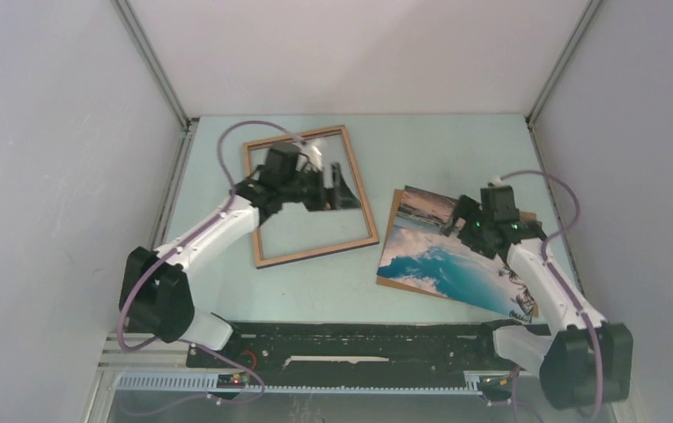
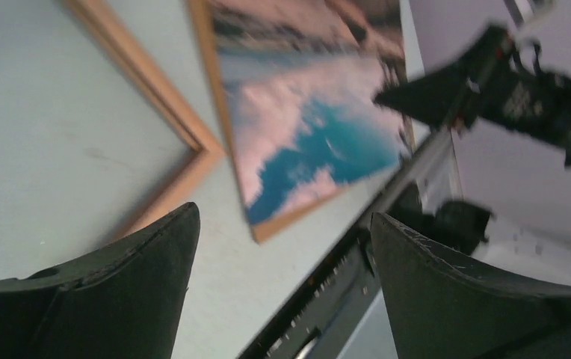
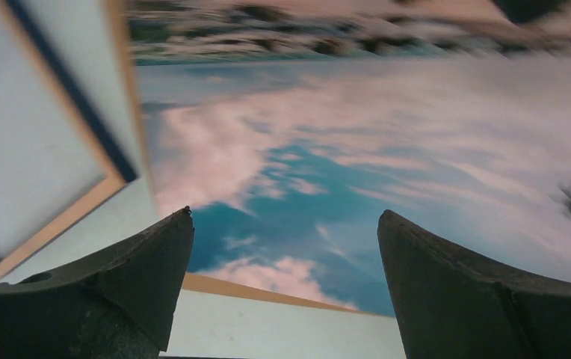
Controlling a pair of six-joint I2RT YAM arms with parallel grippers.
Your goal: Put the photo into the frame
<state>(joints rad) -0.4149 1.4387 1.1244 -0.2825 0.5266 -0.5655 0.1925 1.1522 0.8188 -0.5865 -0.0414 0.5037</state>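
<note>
The frame (image 1: 317, 250) lies flat on the pale green table, left of centre, wood face up. The photo (image 1: 439, 264) lies picture side up to its right, apart from it. My left gripper (image 1: 343, 187) hovers open and empty over the frame's right part. In the left wrist view its gripper (image 2: 282, 224) looks past a frame corner (image 2: 193, 142) to the photo (image 2: 305, 127). My right gripper (image 1: 463, 218) hovers open and empty above the photo's far end. In the right wrist view the gripper (image 3: 282, 224) is over the photo (image 3: 357, 149), with the frame (image 3: 110, 149) at left.
A black rail (image 1: 359, 339) with the arm bases runs along the table's near edge. Grey walls close in the table on the left, right and back. The right arm (image 2: 522, 82) shows in the left wrist view.
</note>
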